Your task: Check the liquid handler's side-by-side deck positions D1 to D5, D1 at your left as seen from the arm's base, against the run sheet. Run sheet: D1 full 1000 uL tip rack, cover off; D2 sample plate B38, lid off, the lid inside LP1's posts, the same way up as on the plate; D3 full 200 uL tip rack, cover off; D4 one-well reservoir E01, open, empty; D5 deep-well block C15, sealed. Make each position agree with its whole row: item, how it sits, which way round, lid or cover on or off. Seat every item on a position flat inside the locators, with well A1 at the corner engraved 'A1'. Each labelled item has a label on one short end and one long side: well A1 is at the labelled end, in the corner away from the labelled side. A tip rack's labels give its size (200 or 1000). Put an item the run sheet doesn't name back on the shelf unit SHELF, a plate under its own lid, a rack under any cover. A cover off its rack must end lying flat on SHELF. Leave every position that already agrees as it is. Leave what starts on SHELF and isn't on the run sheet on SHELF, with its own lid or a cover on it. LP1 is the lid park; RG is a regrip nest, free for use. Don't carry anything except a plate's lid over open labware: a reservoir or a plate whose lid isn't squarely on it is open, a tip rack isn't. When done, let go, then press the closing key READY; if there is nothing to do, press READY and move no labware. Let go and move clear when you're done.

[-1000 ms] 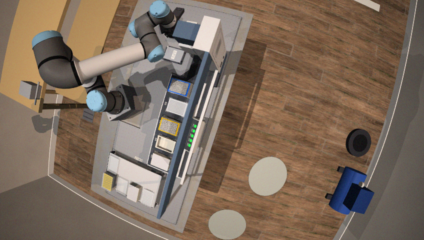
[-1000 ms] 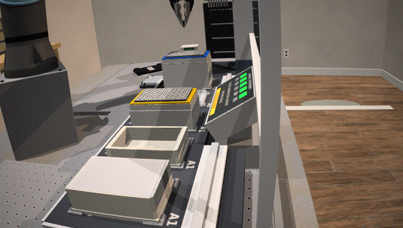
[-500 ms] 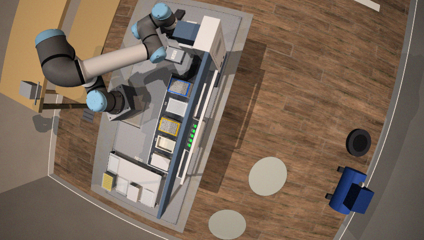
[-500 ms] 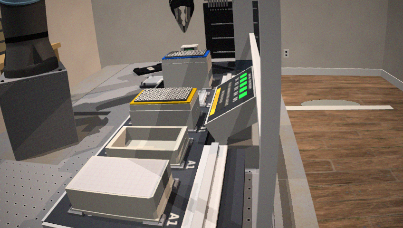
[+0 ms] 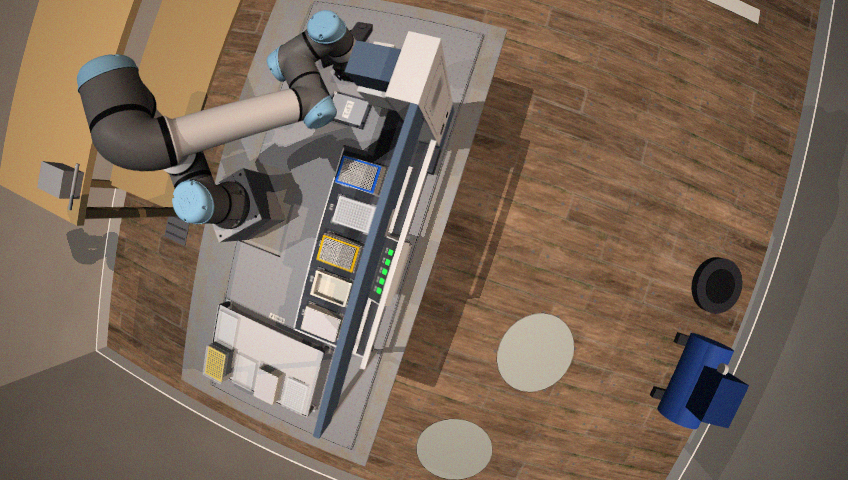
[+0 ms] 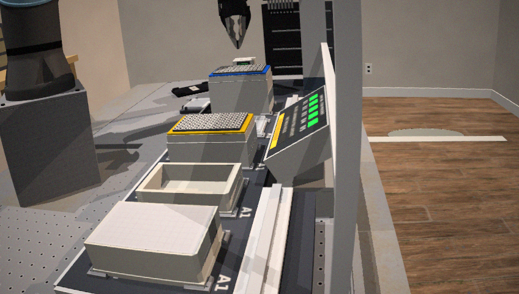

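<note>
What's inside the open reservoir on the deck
The reservoir shows only bare pale walls and floor, no liquid visible. Its near wall hides a strip of the floor.

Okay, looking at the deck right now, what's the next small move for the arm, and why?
Probably lower the shut, empty gripper straight down onto the small green-topped key beyond the blue-rimmed tip rack. All five panel lights show green and the gripper hangs above that key.

On the deck sit five items: two uncovered tip racks, blue-rimmed and yellow-rimmed, one well plate, one open reservoir and one sealed deep-well block. Five green lights glow on the panel.
</note>
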You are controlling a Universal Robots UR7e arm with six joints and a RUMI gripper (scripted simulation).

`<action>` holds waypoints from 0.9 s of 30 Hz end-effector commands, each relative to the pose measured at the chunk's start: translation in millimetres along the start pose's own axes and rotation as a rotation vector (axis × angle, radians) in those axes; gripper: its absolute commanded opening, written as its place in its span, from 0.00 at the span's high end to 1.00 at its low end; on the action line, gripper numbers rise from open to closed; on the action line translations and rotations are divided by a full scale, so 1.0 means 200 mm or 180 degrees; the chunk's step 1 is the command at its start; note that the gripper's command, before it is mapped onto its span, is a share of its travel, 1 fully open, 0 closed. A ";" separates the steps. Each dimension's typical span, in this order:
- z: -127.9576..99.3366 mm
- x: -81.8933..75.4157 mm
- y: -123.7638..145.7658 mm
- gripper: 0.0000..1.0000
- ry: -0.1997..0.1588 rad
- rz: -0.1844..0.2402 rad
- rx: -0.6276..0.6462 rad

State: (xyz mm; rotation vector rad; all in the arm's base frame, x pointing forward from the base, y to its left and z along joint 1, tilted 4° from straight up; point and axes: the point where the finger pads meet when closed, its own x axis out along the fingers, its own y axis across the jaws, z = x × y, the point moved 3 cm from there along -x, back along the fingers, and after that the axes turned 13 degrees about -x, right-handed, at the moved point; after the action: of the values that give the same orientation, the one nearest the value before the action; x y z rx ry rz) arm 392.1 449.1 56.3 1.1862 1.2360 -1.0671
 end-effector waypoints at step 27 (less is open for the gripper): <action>0.00 0.22 0.00 1.00 0.0003 0.0005 0.0000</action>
State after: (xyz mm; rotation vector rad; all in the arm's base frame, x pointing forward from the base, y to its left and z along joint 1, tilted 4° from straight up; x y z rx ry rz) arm 394.6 450.7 16.4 1.1862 1.2360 -1.0672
